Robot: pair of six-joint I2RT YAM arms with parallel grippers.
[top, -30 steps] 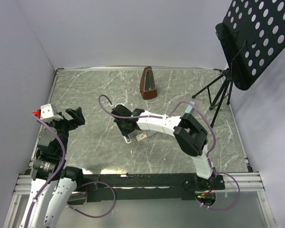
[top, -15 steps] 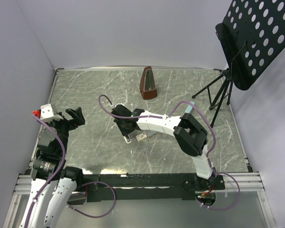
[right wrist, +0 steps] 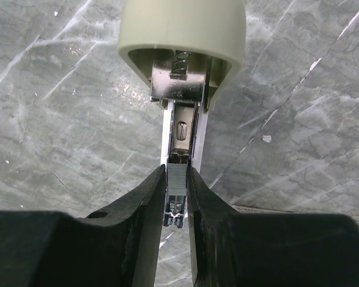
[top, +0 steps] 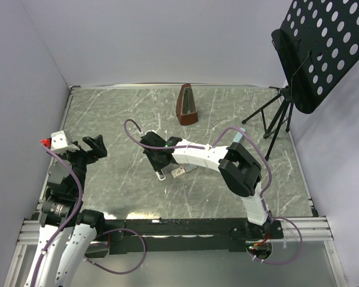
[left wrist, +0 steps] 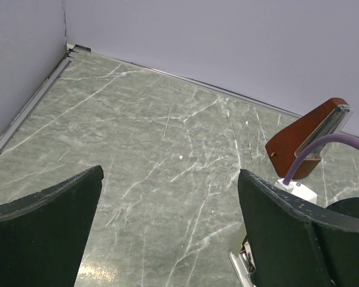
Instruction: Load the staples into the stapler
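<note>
On the grey marble surface (top: pixel 119 119), my right hand (right wrist: pixel 177 200) is pinching the staples (right wrist: pixel 176 184) narrowly, seemingly seating them in the open stapler (right wrist: pixel 181 36); my left hand (left wrist: pixel 170 197) is idling wide. Closing is remaining.

The grey-green marbled surface (top: pixel 119 119) carries a brown metronome (top: pixel 187 105) standing near its far edge and a black music-stand tripod (top: pixel 275 122) in its far right corner. Near the middle lies an opened cream stapler (right wrist: pixel 182 36), with a small box of staples (top: pixel 178 172) just beside it.
</note>
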